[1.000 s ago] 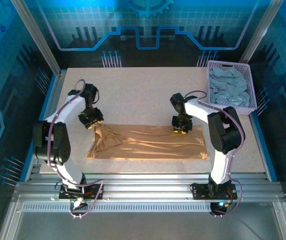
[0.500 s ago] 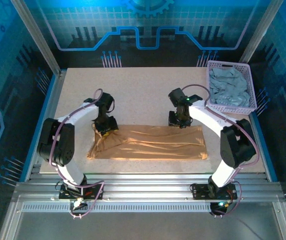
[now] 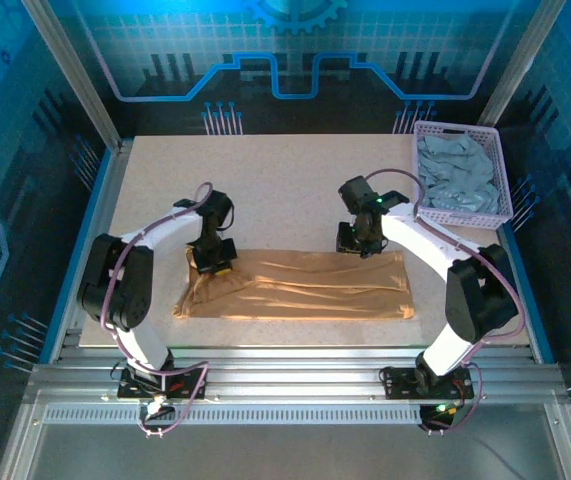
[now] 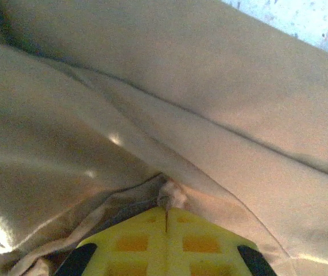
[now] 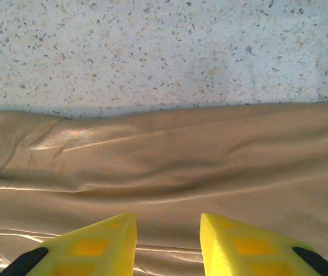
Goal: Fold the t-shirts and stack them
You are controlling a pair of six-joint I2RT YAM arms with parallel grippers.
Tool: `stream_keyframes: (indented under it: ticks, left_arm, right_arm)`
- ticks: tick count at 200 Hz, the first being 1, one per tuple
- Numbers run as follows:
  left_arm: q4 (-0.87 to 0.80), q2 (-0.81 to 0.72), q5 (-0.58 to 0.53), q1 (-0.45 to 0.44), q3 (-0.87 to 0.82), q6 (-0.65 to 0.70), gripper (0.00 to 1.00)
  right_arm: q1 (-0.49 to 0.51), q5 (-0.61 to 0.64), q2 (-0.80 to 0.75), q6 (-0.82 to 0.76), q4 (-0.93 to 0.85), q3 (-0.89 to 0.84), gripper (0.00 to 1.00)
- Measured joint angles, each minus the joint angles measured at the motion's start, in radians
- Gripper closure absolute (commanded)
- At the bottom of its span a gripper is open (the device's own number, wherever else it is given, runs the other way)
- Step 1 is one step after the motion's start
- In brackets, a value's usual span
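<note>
Tan shirt lies flat on the near half of the counter, its long axis running left to right, roughly level with the near edge. Both arms reach to its far half. The left end effector sits on the left part of the shirt, inward of the far-left corner; its wrist view shows the jaws closed tight on a small pinch of cloth right at the fingertips. The right end effector stands over the far edge, right of the middle and short of the far-right corner. Its fingers are narrowly parted with cloth lying under the gap, and nothing looks caught between them yet.

So the coming move likely turns on that far edge: the body of the shirt stretches toward the near side from both end effectors, and a fold would carry the edge that way, across the short axis. The left side doesn't look ready, with its pinch inside the shirt and not on the edge; the right probably has to close on cloth first, or the edge will lift unevenly.

Grey-blue shirts sit heaped in the basket at the far right, nearer the right arm.
</note>
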Motion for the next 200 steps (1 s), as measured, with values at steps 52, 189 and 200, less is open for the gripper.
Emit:
stream_keyframes:
  ticks: [52, 189, 200]
  left_arm:
    - [-0.082, -0.141, 0.016, -0.074, -0.030, -0.072, 1.00]
    - [-0.112, -0.248, 0.098, -0.179, -0.139, -0.238, 0.71]
    - [-0.114, -0.251, 0.090, -0.147, -0.139, -0.238, 0.68]
  right_arm:
    - [0.000, 0.000, 0.000, 0.000, 0.000, 0.000, 0.65]
    - [0.000, -0.001, -0.001, 0.000, 0.005, -0.048, 0.65]
    - [0.000, -0.002, -0.001, 0.000, 0.008, -0.058, 0.65]
